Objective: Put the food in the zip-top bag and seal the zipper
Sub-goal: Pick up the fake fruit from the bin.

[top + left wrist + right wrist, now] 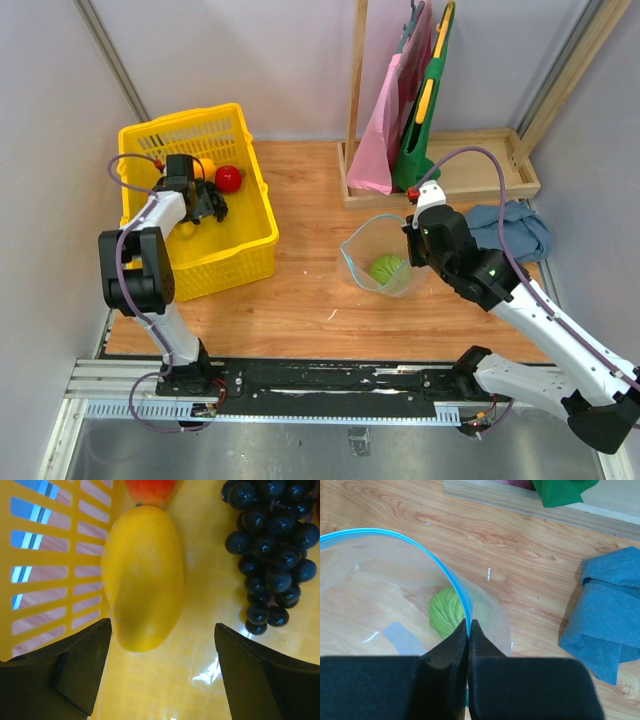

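The left arm's fingers [80, 665] stood apart and empty inside the yellow basket [55, 555]. The mango [142, 575] lay just ahead of them. Its near end sat between the tips, closer to the left one, and its long axis ran straight away from the fingers. Closing on it would probably have needed a small shift toward that side. The grape bunch [272, 550] lay beyond the right tip, apart from the mango. A red one [150, 490] touched the mango's far end and was cut off by the frame.

The right arm's fingers [445, 655] were clamped together on the rim of the zip-top bag [370, 580], right at the blue zipper [395, 534]. They held the mouth open above the counter [520, 555], with the pale green round one [445, 612] already inside. The basket was well apart from the bag, so the left arm was the nearer one to the remaining food.

From above, the left arm hid part of the basket floor. Whether its fingers touched that floor could not be told.
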### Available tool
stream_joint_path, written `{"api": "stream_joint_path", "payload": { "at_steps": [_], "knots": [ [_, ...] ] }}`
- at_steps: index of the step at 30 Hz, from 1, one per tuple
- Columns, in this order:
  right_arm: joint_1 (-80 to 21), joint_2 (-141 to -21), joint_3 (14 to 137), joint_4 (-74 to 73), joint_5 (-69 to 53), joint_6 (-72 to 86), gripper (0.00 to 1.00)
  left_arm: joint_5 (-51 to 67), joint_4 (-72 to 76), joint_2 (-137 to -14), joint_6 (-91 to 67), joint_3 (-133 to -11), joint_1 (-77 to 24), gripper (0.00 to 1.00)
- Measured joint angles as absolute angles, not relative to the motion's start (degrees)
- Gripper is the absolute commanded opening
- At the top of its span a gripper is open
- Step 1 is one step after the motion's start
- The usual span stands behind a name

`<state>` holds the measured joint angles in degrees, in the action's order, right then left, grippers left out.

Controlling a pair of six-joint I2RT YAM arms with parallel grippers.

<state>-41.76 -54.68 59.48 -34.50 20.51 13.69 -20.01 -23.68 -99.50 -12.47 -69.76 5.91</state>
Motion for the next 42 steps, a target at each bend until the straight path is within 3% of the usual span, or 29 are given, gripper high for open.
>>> {"api": "stream_joint_path", "payload": {
  "at_steps": [7,13,23,32,34,42],
  "knots": [
    [-41.76,-54.68,59.4,-34.44,20.51,13.58,0.01,-20.69,-20.53,-105.16,-12.45,-70.17,6.79,0.8],
    [-41.76,-54.68,59.18,-34.26,20.47,13.61,0.0,-20.1,-18.94,-108.16,-12.45,-70.17,7.4,0.66],
    [-41.76,-54.57,58.48,-34.09,19.9,13.58,0.01,-19.29,-16.67,-108.16,-12.64,-70.17,7.51,0.78],
    [-41.76,-54.26,58.22,-34.11,19.2,13.58,0.01,-19.18,-12.49,-108.33,-13.08,-70.17,9.34,0.77],
    [-41.76,-54.26,58.22,-34.09,18.98,13.61,0.0,-18.7,-11.4,-108.92,-12.97,-70.17,9.85,0.73],
    [-41.76,-54.28,58.22,-34.11,18.15,13.58,0.01,-15.42,-9.28,-110.02,-11.73,-70.17,10.11,0.42]
  ]
}}
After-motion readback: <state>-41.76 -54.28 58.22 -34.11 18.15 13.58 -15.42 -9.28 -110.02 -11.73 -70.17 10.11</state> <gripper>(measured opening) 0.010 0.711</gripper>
